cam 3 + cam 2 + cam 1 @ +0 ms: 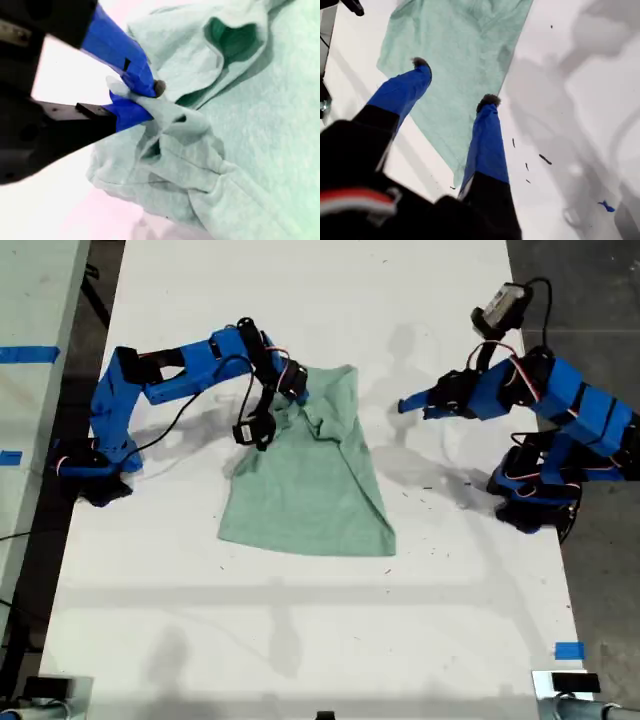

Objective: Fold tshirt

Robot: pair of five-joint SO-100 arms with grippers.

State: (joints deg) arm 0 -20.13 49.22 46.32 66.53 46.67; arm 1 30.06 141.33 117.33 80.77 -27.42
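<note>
- second gripper point(142, 97) is clamped on a bunched fold of the tshirt point(310, 480) near its upper edge on the exterior view's left, cloth puckered between the jaws.
- the tshirt lies partly folded mid-table point(300, 640), soft and light by its look; it will likely drape and sag from any pinch, so hems and corners seem the best holds.
- first gripper point(455, 82) hovers with jaws apart, empty, above the shirt's edge at the exterior view's right.

Tshirt point(240, 150) cut off in second wrist view.
</note>
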